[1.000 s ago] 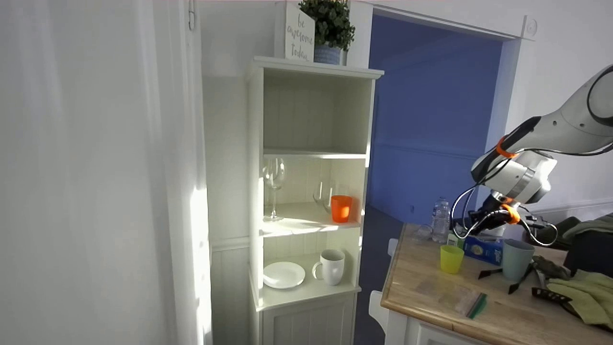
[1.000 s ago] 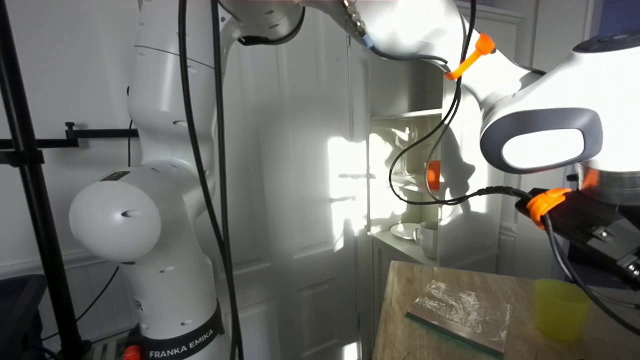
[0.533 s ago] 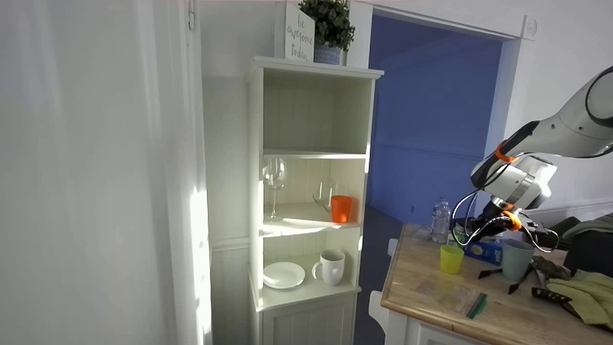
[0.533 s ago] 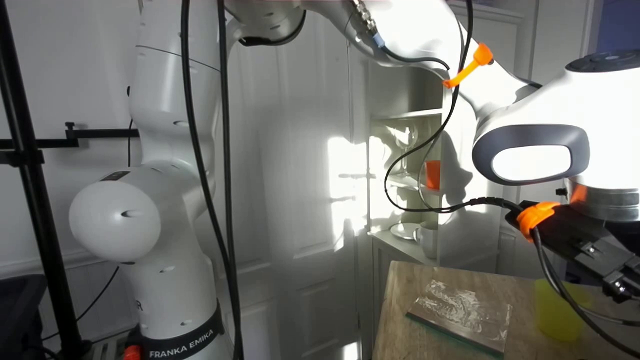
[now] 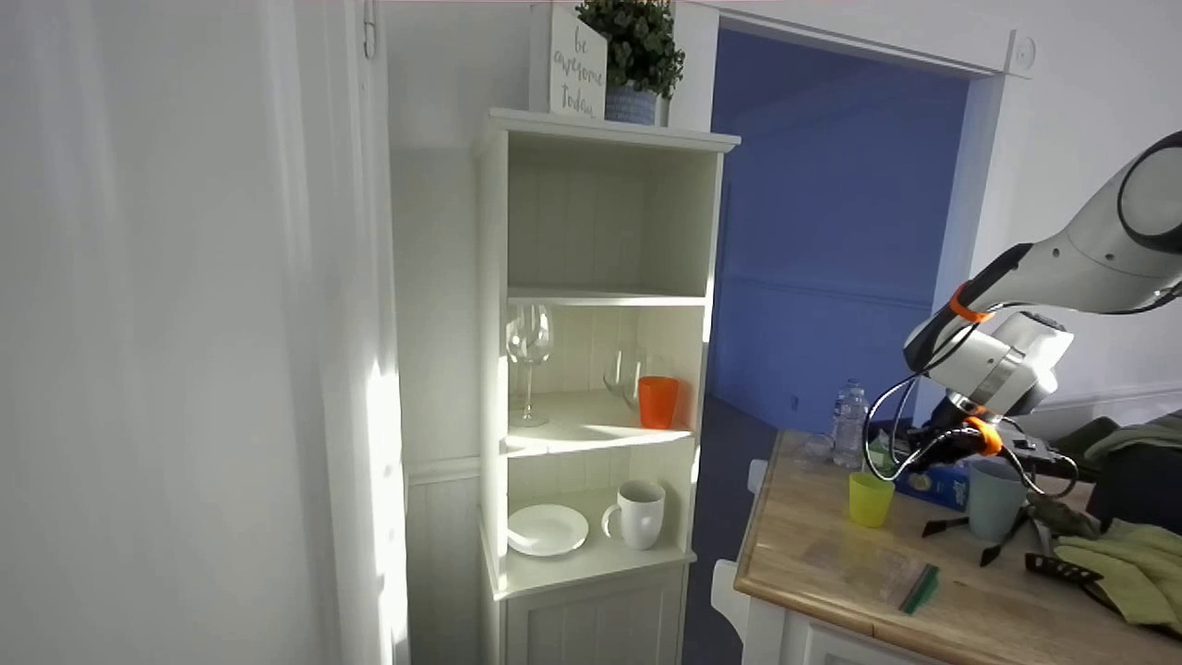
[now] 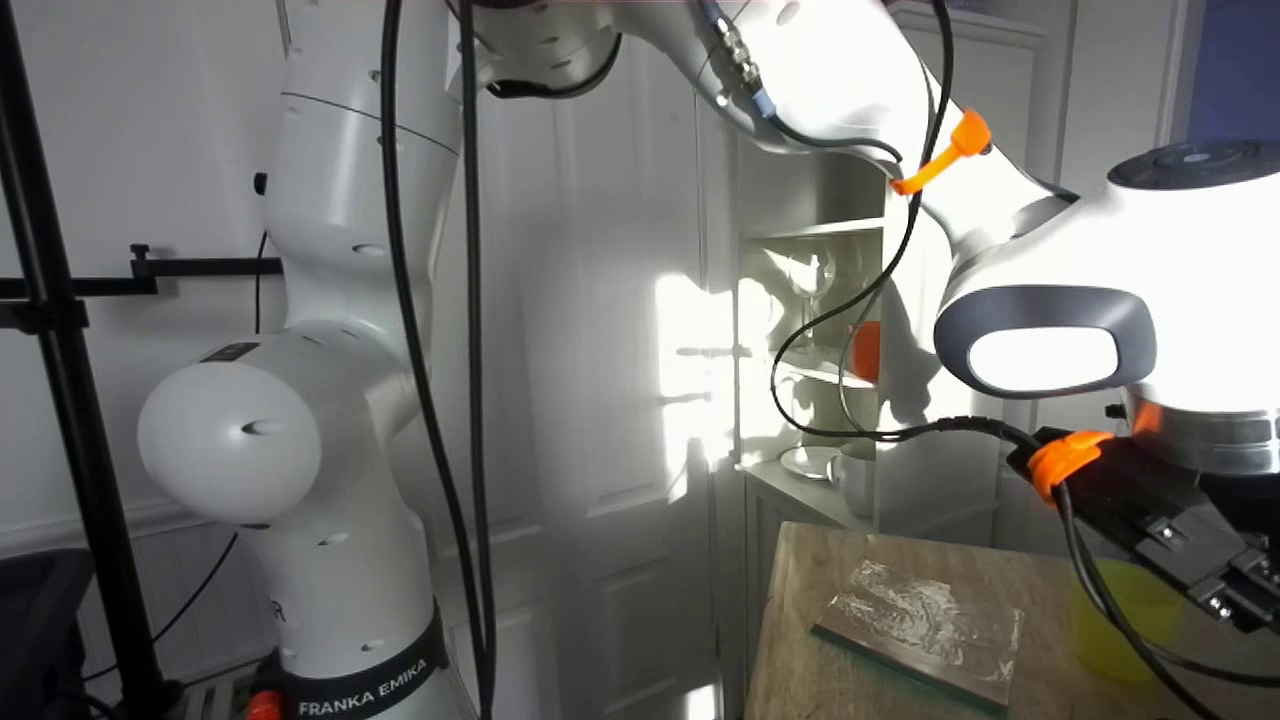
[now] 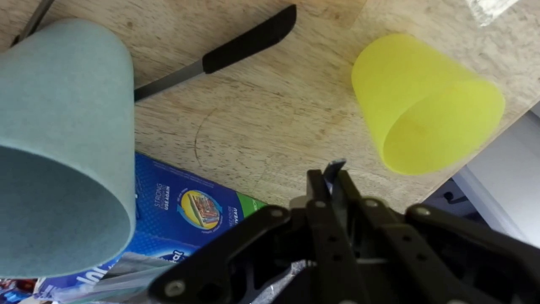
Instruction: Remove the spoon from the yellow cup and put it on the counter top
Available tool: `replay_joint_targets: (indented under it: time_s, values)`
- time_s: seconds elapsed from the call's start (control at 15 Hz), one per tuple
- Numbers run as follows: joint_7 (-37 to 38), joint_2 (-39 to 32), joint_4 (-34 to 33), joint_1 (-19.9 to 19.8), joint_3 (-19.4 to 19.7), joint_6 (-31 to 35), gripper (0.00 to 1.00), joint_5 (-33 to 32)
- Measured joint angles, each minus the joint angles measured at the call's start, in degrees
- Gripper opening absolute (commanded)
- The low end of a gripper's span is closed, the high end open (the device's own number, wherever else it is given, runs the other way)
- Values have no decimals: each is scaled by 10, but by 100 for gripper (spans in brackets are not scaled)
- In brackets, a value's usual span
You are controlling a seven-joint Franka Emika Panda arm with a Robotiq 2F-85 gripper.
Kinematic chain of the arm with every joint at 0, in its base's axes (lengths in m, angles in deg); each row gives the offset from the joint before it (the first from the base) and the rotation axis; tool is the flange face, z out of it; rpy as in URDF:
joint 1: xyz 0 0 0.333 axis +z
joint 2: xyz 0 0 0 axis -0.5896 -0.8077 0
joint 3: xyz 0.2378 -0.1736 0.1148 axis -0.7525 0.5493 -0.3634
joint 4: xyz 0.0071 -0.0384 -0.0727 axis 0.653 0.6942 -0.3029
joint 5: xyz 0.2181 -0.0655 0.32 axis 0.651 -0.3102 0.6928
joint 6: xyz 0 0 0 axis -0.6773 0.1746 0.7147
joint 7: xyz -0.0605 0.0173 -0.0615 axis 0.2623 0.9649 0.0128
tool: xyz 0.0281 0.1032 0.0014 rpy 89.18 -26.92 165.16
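The yellow cup stands upright on the counter top. In the wrist view the yellow cup shows nothing inside its open mouth. My gripper is shut on a thin metal piece, which looks like the spoon. Only a short curved end sticks out past the fingertips; the rest is hidden between the fingers. The gripper is above the counter top, beside the yellow cup and apart from it. In both exterior views the fingers are hard to make out; cables and the mount cover them.
A grey-blue cup stands near a blue box. A black-handled knife lies between the cups. A zip bag lies near the front. A water bottle stands behind. Green gloves lie at the right.
The arm and gripper have moved down toward the counter top, and slightly left in an exterior view. The yellow cup has not moved.
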Motion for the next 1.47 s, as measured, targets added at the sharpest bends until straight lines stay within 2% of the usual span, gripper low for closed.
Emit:
replay_joint_targets:
  time_s: [0.27, 0.73, 1.2, 1.47]
  values:
    - [-75, -24, 11, -20, -32, 34, 2, 100]
    - [-261, -48, 12, -70, -94, 55, 2, 295]
    - [-412, -65, 9, -79, -102, 71, 2, 416]
    - [-463, -69, 6, -79, -102, 71, 2, 465]
